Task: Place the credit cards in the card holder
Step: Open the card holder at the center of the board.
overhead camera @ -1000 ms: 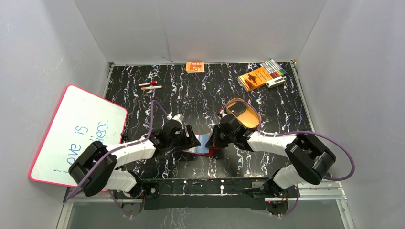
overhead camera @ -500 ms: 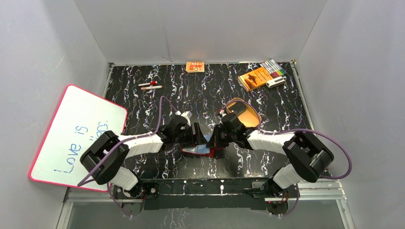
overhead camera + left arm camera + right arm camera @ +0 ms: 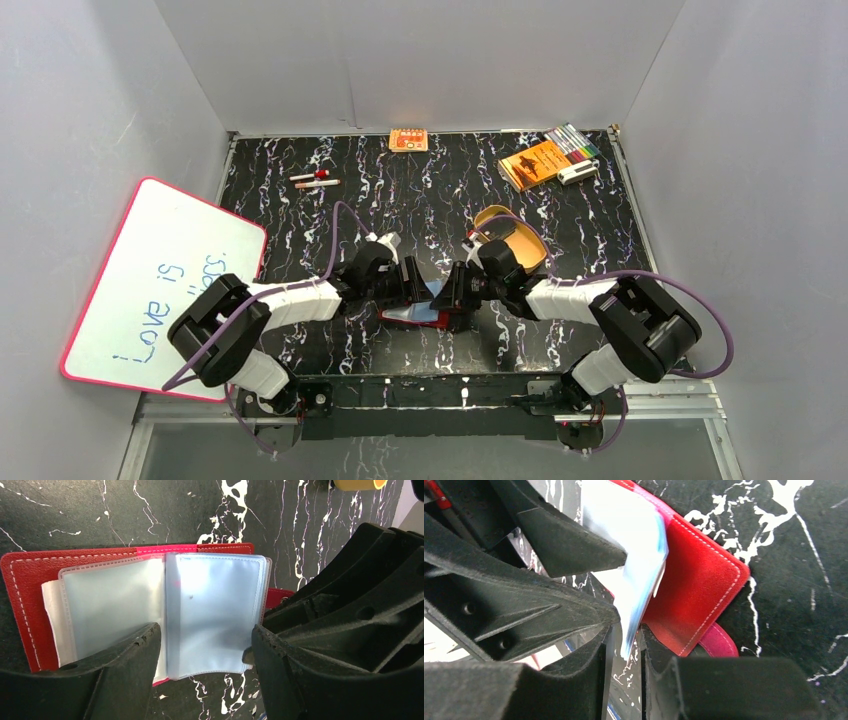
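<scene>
The card holder (image 3: 412, 314) lies open on the table between both grippers, a red wallet (image 3: 30, 605) with pale clear sleeves (image 3: 215, 615). My left gripper (image 3: 202, 652) is open and straddles the right-hand sleeves, its fingers (image 3: 125, 672) resting at their lower edge. My right gripper (image 3: 624, 650) faces it from the wallet's snap-tab (image 3: 719, 642) side, jaws slightly apart, with the sleeves' corner (image 3: 629, 640) hanging into the gap. No card shows.
A tan oval tray (image 3: 492, 212) sits just behind the right gripper. An orange booklet (image 3: 535, 163), markers (image 3: 575, 140) and a small orange box (image 3: 408, 140) lie along the back edge. Two pens (image 3: 315, 180) lie back left. A whiteboard (image 3: 160, 280) leans at the left.
The left gripper has moved right onto the open holder. The right gripper's jaws, pressed together before, have parted a little, and that wrist has turned slightly.
</scene>
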`<state>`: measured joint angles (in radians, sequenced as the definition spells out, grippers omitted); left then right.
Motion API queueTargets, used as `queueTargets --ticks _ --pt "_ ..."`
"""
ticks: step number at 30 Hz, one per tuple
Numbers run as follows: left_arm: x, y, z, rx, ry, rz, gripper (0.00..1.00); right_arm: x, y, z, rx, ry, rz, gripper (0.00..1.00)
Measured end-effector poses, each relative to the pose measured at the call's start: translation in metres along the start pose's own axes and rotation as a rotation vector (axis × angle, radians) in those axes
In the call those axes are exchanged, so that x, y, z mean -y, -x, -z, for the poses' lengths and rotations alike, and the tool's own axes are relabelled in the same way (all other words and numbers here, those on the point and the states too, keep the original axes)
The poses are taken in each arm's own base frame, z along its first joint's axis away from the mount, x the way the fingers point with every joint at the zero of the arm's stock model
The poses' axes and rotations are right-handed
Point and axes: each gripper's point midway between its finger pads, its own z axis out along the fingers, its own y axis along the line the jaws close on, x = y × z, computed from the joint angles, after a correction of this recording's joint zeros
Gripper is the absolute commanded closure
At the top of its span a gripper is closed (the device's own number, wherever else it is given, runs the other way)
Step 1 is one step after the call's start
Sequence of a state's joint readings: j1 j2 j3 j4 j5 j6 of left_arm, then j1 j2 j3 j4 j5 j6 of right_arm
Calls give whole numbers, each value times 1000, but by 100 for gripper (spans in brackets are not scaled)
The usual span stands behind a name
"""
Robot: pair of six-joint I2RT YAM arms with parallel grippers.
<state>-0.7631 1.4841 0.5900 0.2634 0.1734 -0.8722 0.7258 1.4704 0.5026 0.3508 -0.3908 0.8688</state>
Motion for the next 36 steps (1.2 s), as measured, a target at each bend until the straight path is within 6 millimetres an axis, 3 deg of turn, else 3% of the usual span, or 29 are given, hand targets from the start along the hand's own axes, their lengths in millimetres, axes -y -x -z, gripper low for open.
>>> queueTargets --ticks 5,15,29,36 --pt "-1 1 0 7 5 3 34 -9 0 1 -3 54 -1 60" --pt "0 4 -4 10 7 2 39 -14 2 2 5 95 10 59" --pt "-7 3 -9 13 35 6 68 -16 4 2 13 103 11 61" --pt "-14 3 -9 17 66 9 79 -1 -1 6 34 61 -24 63"
